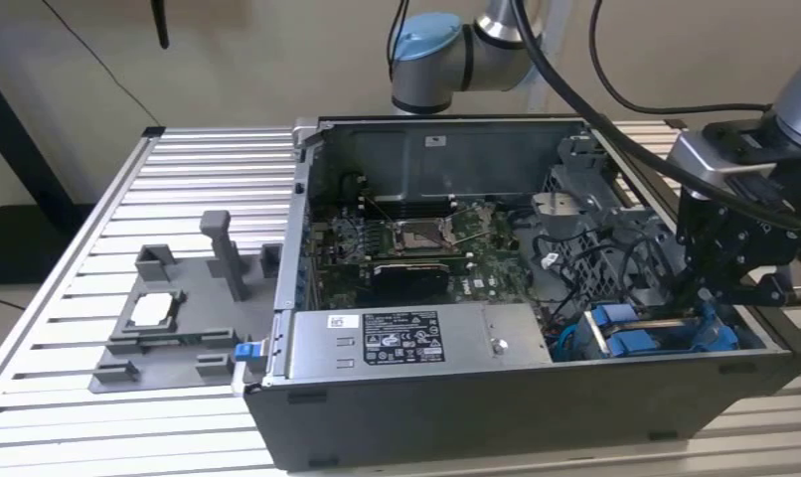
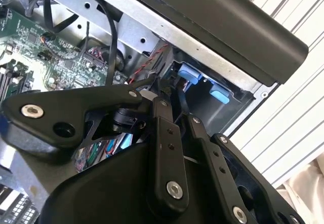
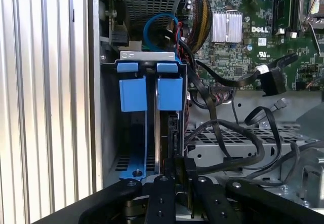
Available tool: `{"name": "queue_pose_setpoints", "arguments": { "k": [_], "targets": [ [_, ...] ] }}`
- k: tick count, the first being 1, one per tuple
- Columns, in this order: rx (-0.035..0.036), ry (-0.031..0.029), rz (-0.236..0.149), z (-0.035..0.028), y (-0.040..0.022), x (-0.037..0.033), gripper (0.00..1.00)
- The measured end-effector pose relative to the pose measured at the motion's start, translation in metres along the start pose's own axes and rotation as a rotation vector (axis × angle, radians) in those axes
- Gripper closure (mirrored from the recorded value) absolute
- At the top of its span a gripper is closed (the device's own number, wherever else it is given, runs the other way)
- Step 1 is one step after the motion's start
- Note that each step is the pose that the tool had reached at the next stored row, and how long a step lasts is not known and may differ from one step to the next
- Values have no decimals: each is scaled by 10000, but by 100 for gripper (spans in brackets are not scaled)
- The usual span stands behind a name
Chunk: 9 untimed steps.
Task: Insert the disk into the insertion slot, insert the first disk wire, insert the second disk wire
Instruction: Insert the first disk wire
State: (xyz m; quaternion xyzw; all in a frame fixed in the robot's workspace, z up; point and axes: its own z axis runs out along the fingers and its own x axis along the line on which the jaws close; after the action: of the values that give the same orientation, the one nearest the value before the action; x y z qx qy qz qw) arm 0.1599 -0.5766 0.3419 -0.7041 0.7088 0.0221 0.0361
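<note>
Open dark grey computer case (image 1: 507,417) sits on the slatted aluminium bench (image 1: 95,238). As the exterior view shows it, the case holds a green motherboard (image 1: 414,243) near its middle and a grey labelled power-supply box (image 1: 400,338) along the 6 o'clock wall. The rectangular grey metal insertion slot (image 3: 147,56), with its blue plastic tabs (image 1: 633,343), is in the 4 o'clock corner. In the first wrist view the disk (image 3: 167,133) stands edge-on inside the insertion slot as a dark slab under one blue tab. Just beside it, under the other tab, runs a thin blue carrier rail (image 3: 136,148). A blue cable loop (image 3: 159,31) lies beyond the cage, and black cables (image 3: 228,133) sprawl over the grey metal floor next to it. One of these runs in toward the disk's near end. On the bench at 9 o'clock of the case, a grey moulded fixture (image 1: 175,348) carries a small silver square part (image 1: 153,310). The black gripper (image 3: 180,165) hangs over the 4 o'clock corner (image 1: 706,298), its tip right at the near end of the disk. Jaws: linkage bars converge there among dark parts, but they are nearly closed; I cannot tell whether they are clamped on anything.
</note>
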Motion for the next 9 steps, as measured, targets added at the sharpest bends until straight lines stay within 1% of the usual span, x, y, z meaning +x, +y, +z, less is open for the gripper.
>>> {"name": "queue_pose_setpoints", "arguments": {
  "k": [3,9],
  "targets": [
    [2,7,27,5,0,2,81],
    [8,41,93,17,3,3,81]
  ]
}}
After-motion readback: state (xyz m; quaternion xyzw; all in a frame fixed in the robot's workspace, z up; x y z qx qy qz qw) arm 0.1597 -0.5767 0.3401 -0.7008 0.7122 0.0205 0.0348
